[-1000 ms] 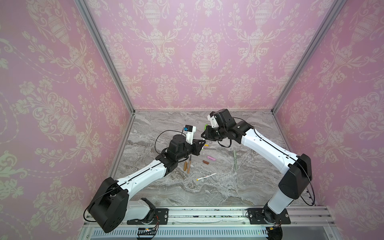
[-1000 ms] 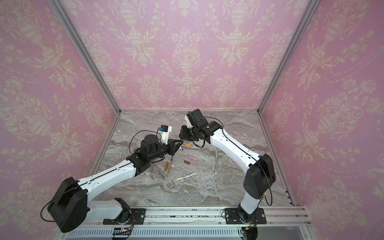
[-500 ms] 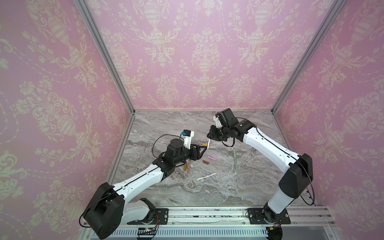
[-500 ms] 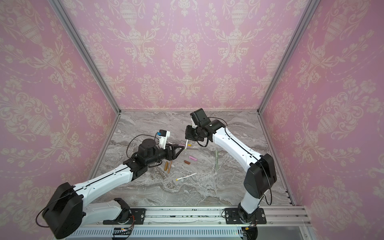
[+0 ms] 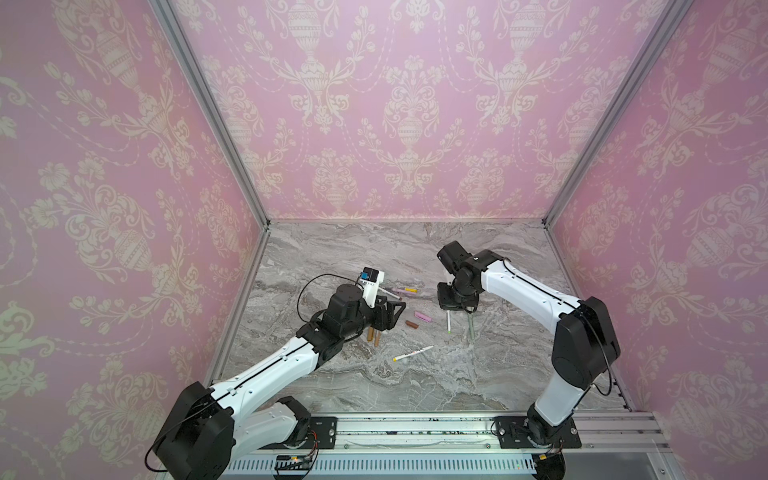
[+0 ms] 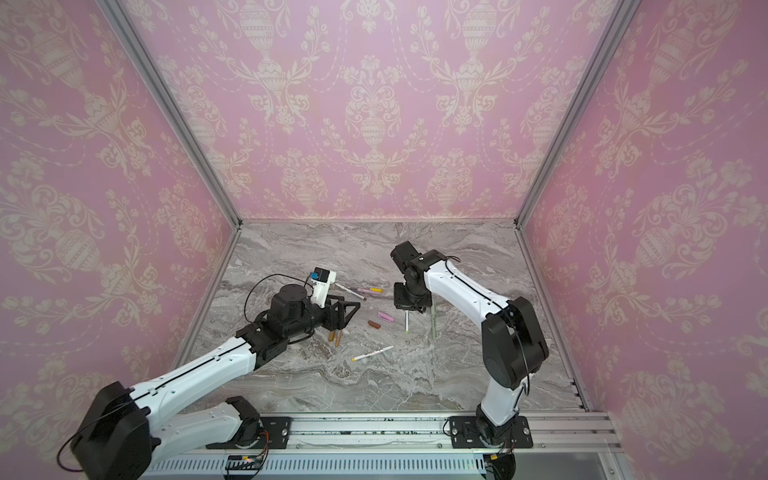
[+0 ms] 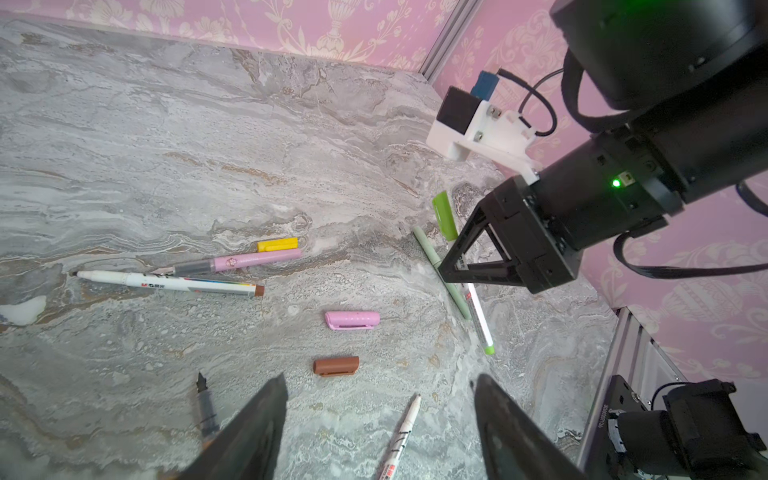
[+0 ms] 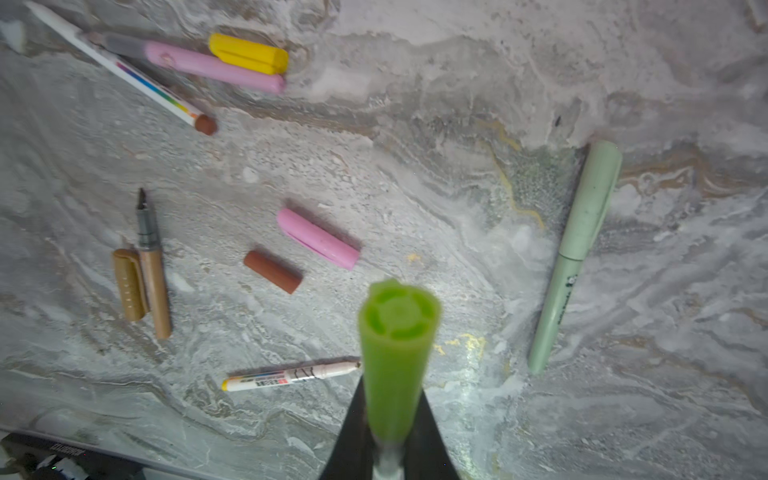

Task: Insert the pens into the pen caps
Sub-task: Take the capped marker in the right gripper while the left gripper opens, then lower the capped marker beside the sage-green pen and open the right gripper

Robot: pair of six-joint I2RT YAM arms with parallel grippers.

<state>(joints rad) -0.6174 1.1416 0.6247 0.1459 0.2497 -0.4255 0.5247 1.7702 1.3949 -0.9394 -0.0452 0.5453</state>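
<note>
The two arms, which met at mid-table a second ago, have drawn apart. The left gripper [image 5: 394, 313] has let go and backed off, jaws spread wide and empty. The right gripper [image 5: 449, 306] has swung to its own side, clenched on the white green-ended pen [image 5: 448, 322].

The floor is a grey marble-patterned tabletop [image 5: 415, 386], boxed in by pink damask-papered walls [image 5: 407, 104] with aluminium corner posts [image 5: 208, 108] and a metal rail [image 5: 415, 432] along the front.

The white brown-ended pen [image 7: 166, 283] carries a small red logo and a rainbow stripe. The white yellow-ended pen [image 8: 286, 376] has red and black print, and the sage green pen [image 8: 575, 257] has dark lettering. None of it is readable.

In both top views the held pen's long axis runs toward the front rail, green end nearest it. The bright green cap [image 7: 444, 216] appears seated on the far end.

The pink pen [image 7: 237, 262] lies against the yellow cap [image 7: 277, 244]. The pink cap [image 7: 352, 321] and brown cap [image 7: 336, 366] lie loose mid-table. The tan pen [image 8: 153, 282] lies alongside the tan cap [image 8: 129, 284], nib pointing away from the front rail.
</note>
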